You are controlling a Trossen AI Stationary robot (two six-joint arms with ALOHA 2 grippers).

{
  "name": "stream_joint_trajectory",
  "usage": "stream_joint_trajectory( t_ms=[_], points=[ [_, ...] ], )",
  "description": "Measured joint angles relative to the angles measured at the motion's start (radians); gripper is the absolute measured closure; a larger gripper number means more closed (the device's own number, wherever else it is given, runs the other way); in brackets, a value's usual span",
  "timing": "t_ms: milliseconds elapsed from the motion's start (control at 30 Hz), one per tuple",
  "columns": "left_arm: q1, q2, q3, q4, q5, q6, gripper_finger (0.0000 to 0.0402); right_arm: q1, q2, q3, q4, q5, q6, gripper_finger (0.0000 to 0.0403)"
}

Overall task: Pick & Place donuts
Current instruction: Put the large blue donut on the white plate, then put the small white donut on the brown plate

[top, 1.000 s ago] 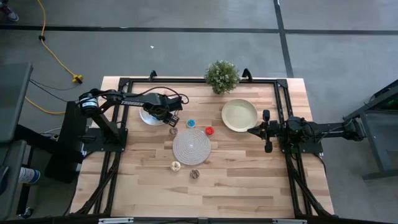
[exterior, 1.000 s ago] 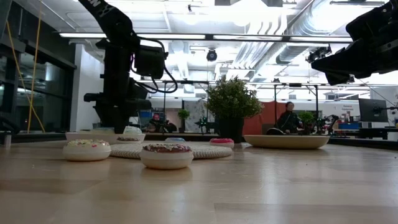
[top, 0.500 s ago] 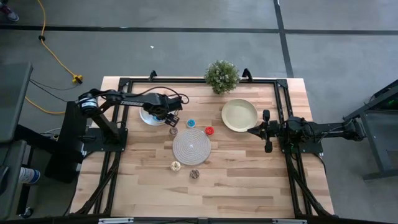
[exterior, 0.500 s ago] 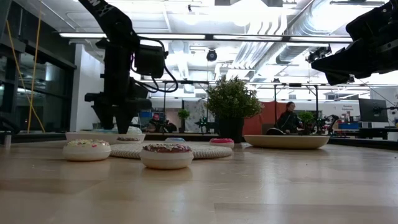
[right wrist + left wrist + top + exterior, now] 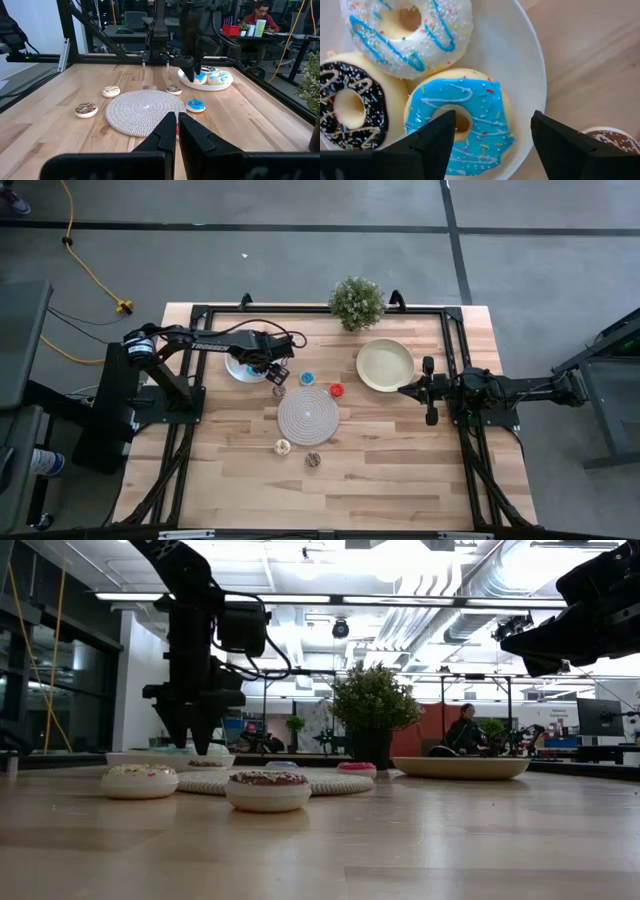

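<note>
A white plate [image 5: 240, 368] at the table's far left carries three donuts: a blue-iced one [image 5: 470, 115], a white one with blue stripes [image 5: 407, 32] and a dark-iced one [image 5: 350, 107]. My left gripper [image 5: 493, 120] hangs open just above the plate, pointing down, with one finger over the blue donut's hole and the other past its edge. Loose on the table lie a small blue donut [image 5: 308, 377], a red one [image 5: 337, 390], a brown one [image 5: 279, 390], a tan one [image 5: 283, 446] and another brown one [image 5: 313, 460]. My right gripper [image 5: 176, 125] waits shut and level at the table's right edge.
A round woven mat [image 5: 307, 415] lies mid-table, with a cream-yellow plate [image 5: 385, 365] to its far right. A potted plant [image 5: 356, 302] stands at the far edge. A black frame [image 5: 200, 315] runs round the table. People sit in the room beyond.
My left gripper has opened wider over the white plate, as the low view shows. It has stayed in place above the plate.
</note>
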Motion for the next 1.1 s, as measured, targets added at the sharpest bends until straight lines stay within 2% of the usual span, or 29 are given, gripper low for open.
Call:
stream_joint_trajectory(
  t_ms=[533,633,900,1100],
  points=[
    [0.001,-0.061,0.018,-0.025,-0.005,0.003,0.0151,0.0,0.0,0.0,0.0,0.0,0.0,0.0391],
    [-0.012,-0.096,0.018,-0.029,0.016,0.015,0.0151,0.0,0.0,0.0,0.0,0.0,0.0,0.0391],
    [-0.076,-0.236,0.018,-0.027,0.054,0.193,0.0151,0.0,0.0,0.0,0.0,0.0,0.0,0.0391],
    [-0.152,-0.344,0.018,-0.039,0.057,0.21,0.0151,0.0,0.0,0.0,0.001,0.0,0.0,0.0391]
  ],
)
